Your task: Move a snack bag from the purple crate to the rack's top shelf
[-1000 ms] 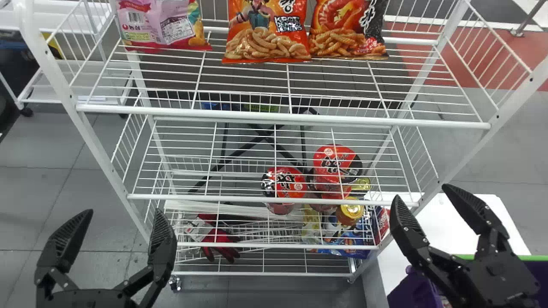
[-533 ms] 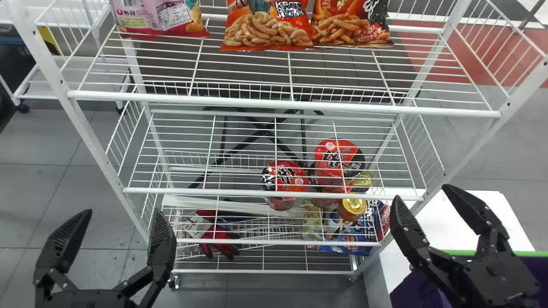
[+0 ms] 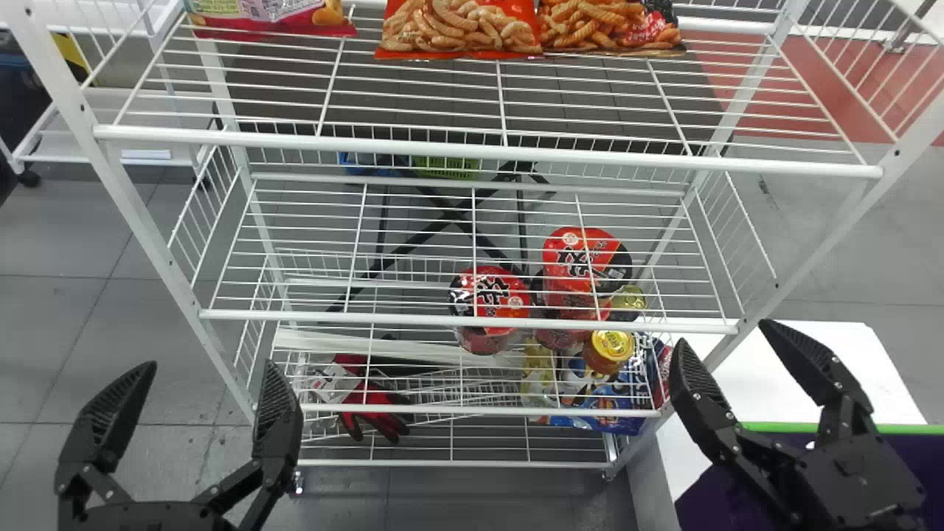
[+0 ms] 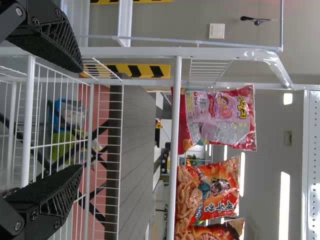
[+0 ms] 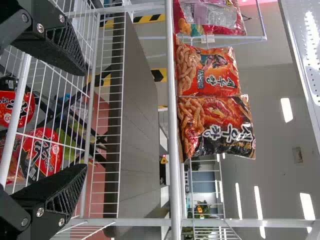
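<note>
And we're in a shop-like space: white wire rack ahead, snack bags at twelve o'clock, yellow-lidded jar at four, head view.

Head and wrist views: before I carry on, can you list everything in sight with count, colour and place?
Snack bag: one, pink and red, left on the high shelf
Snack bag: one, orange, middle of that shelf
Snack bag: one, orange and black, to its right
Rack: one, white wire, ahead
Cups: at least two, red and black, low on the rack
Jars: two, yellowish lids, beside the cups
Gloves: count unclear, red and black, low left
Packets: count unclear, mostly blue, low right
Baskets: two, green and blue, behind the rack
Crate: one, purple, green rim, lower right
Table: one, white, right of the rack
Left pincer: one, black, open, lower left
Right pincer: one, black, open, lower right
</note>
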`<state>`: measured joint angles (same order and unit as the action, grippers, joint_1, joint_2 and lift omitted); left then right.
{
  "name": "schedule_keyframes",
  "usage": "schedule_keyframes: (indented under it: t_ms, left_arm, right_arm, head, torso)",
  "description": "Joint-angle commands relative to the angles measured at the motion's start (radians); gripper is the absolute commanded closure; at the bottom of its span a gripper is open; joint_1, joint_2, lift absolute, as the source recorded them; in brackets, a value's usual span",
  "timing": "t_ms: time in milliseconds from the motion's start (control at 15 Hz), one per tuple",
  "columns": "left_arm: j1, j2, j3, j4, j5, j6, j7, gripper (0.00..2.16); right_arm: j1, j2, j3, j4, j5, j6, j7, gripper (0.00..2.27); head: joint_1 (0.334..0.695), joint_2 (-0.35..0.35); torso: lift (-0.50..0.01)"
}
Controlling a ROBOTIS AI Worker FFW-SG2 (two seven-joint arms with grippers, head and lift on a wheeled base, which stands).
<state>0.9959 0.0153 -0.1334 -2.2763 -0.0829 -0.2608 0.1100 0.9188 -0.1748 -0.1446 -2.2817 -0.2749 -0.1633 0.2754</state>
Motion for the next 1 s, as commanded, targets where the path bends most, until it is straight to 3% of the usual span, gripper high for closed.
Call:
schedule_keyframes:
  t_ms: [0,933]
  left_arm:
    - [0.000,0.000,0.000,0.004,-0.002,-0.001,0.000,0.15]
    - [-0.002,0.000,-0.020,0.020,-0.023,-0.010,0.022,0.15]
  right_arm:
    - [0.000,0.000,-0.003,0.001,0.000,0.000,-0.001,0.18]
    - [0.003,-0.008,-0.003,0.005,0.000,0.003,-0.001,0.18]
  head:
    - [0.695,-0.092]
    - [0.695,-0.105]
  torso:
    - [-0.285]
    - [-0.341]
